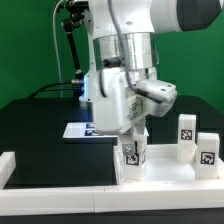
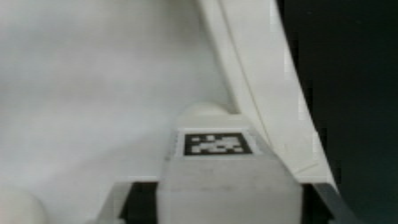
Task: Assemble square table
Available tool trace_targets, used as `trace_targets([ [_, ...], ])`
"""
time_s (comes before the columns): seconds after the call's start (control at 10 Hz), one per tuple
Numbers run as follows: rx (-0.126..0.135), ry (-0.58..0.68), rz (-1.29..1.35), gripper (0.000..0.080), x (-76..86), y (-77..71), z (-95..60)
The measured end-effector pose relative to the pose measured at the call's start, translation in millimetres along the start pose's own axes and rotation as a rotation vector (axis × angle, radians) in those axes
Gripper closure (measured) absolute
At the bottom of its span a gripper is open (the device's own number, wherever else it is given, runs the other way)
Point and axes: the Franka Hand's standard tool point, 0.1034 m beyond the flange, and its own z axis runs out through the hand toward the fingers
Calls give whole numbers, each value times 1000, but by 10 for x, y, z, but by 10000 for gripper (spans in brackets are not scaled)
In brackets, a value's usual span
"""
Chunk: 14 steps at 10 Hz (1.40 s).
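The gripper (image 1: 135, 133) is seen lowered over the near edge of the table, its fingers closed narrowly on a white block leg (image 1: 133, 155). In the wrist view the dark fingertips (image 2: 139, 203) are pressed against both sides of the same leg (image 2: 226, 185), whose black-and-white tag faces the camera. The leg is held upright, with its lower end at the square slab (image 1: 160, 170); whether it is seated there or merely touching cannot be told.

Much of the scene is hidden by the bulk of the arm (image 1: 130, 40) in the exterior view. The marker board (image 1: 80, 130) is partly covered by the wrist, so that only its corner toward the exterior view's left is shown. The slab is only partly obscured by the gripper and the held leg, and its tag is not made out. In the wrist view the slab (image 2: 89, 100) is blurred, and only its raised rim (image 2: 267, 90) is clearly outlined against the black table.

Two further legs (image 1: 186, 130) (image 1: 207, 152) are stood upright toward the exterior view's right, well apart from the gripper. The long white border rail (image 1: 60, 172) is laid along the front edge, below and just beside the gripper.
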Motion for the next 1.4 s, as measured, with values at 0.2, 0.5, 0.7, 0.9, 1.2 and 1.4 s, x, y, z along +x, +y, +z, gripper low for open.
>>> trace_targets([
  [0.2, 7, 1, 170, 509, -2, -4, 5],
  [0.5, 7, 3, 129, 291, -2, -4, 5],
  [0.7, 19, 45, -319, 176, -25, -12, -7],
  [0.9, 18, 51, -535, 157, -52, 64, 3],
  [1.2, 8, 62, -776, 150, -38, 54, 9],
  [1.4, -20, 103, -1124, 150, -59, -4, 7],
])
